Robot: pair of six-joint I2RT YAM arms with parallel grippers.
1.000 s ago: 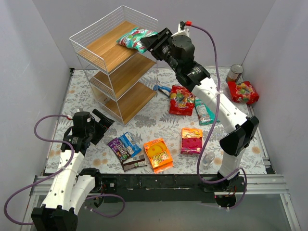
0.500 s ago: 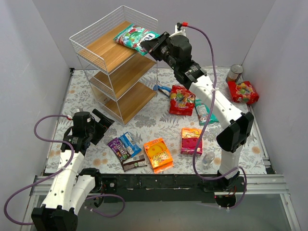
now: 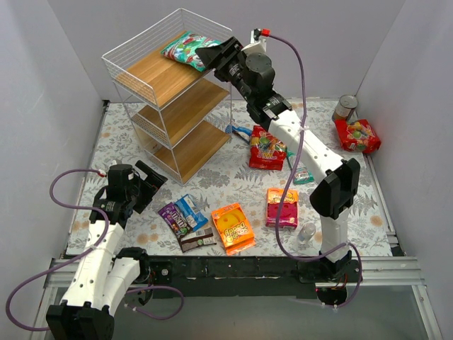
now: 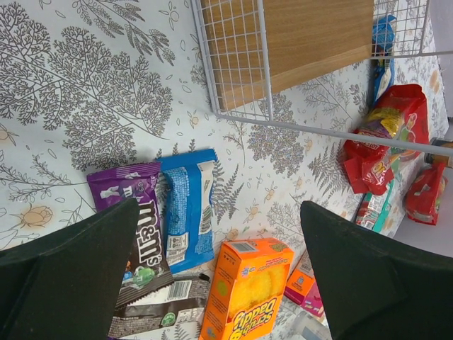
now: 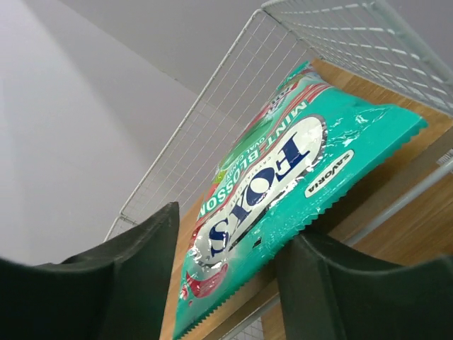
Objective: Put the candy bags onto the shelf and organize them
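The top camera looked down from behind both arms; wrist cameras sat close behind the left gripper [image 4: 219, 205] and right gripper [image 5: 230, 227], all sharing the shelf [image 3: 150, 69].

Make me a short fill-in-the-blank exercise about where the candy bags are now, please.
The teal-green bag lies on the ____ tier of the shelf.
The tin can stands in the far ____ corner, beside a red bag.
The left gripper hovers near the purple pack with its jaws ____.
Missing words: top; right; open.

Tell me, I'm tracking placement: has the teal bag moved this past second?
Yes. The teal bag shifted left, farther onto the shelf's top board, away from its right rim.
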